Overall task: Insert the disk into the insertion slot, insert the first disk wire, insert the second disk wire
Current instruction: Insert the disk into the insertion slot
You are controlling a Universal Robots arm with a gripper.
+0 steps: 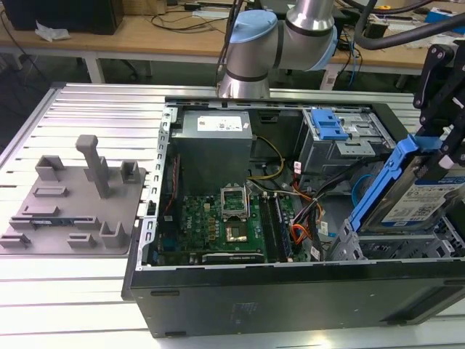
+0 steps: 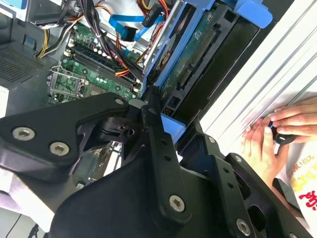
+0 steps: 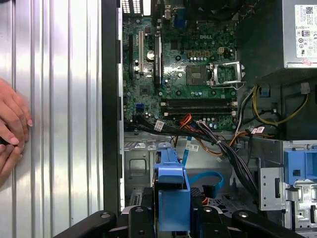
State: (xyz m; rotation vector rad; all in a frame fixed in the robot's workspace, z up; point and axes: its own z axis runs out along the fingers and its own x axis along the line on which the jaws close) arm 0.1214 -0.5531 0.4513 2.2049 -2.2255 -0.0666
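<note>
The disk (image 1: 420, 198), clamped by its blue carrier between the arm's part-open fingers (image 3: 140, 224), hangs tilted just above the insertion slot (image 1: 347, 246), not yet seated. At that slant a carrier corner could catch the slot's rim and jam. The second disk wire (image 3: 207, 176) and a bundle of red, orange and yellow wires (image 1: 304, 222) lie loose beside the slot and risk being pinched. A person's hands (image 2: 267, 135) rest on the table (image 3: 54, 99) near the slot, outside the computer case (image 1: 254, 302).

You see a silver disk (image 1: 420, 205) with a white-and-blue label, its bright blue carrier (image 1: 387, 177), a green motherboard (image 1: 218, 222) and the light-blue second disk wire (image 3: 208, 174).
</note>
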